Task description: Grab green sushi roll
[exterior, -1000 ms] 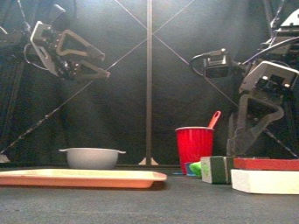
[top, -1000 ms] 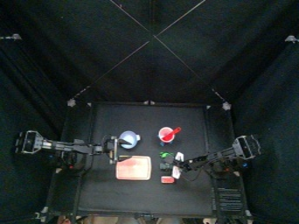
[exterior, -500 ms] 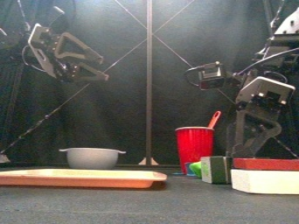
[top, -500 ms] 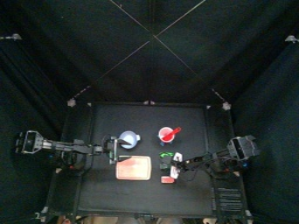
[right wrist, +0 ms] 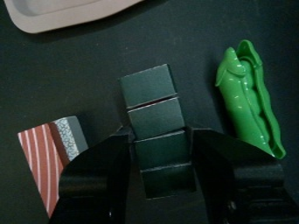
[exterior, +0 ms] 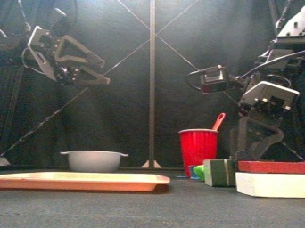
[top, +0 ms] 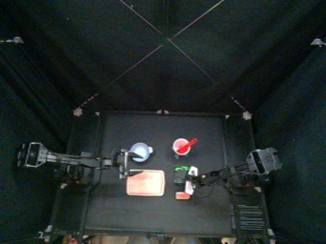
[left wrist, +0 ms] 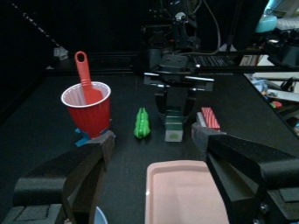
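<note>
I had the right gripper [right wrist: 160,136] spread wide astride the green sushi roll [right wrist: 155,105], near right on the table, pea pod [right wrist: 251,92] just beside it, left gripper [left wrist: 158,154] also wide, idle at left

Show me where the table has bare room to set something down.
Bare: the table's back strip behind the grey bowl and red cup, and the front strip before the pink board. Crowded: between cup, board and right claw, with pea pod, dark green block and striped piece.

One red cup [left wrist: 90,104], one green pea pod [right wrist: 253,95], one dark green block [right wrist: 159,129], one pink board [top: 148,182], one grey bowl [exterior: 94,160], one red-and-white piece [right wrist: 49,159].
</note>
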`<action>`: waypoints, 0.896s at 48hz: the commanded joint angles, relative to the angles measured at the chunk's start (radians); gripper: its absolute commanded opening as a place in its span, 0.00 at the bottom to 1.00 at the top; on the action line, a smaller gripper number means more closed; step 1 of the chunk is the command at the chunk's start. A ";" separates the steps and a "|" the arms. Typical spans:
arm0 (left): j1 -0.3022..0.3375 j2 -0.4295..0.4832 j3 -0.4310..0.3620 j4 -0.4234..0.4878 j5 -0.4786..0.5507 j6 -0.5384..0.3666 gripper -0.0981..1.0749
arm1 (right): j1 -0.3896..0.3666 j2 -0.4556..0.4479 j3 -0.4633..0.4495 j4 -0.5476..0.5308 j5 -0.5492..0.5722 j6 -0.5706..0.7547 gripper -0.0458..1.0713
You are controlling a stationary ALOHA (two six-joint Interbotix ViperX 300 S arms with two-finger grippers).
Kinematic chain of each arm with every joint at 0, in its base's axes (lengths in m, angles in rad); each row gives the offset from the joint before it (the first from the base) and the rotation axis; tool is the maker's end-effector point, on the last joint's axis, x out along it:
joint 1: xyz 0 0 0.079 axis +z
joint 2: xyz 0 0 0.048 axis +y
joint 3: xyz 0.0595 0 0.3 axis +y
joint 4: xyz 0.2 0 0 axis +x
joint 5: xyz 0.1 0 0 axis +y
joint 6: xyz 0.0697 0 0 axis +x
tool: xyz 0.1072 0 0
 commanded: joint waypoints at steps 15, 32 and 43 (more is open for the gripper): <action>-0.002 0.000 -0.009 -0.002 -0.011 -0.002 0.96 | 0.002 -0.054 -0.051 -0.003 0.041 0.000 0.67; -0.002 0.000 -0.008 -0.002 -0.011 -0.002 0.96 | 0.005 -0.112 -0.072 0.000 0.117 0.000 0.67; -0.002 -0.002 -0.003 -0.002 -0.011 -0.003 0.96 | 0.005 -0.109 -0.084 0.005 0.117 0.002 0.67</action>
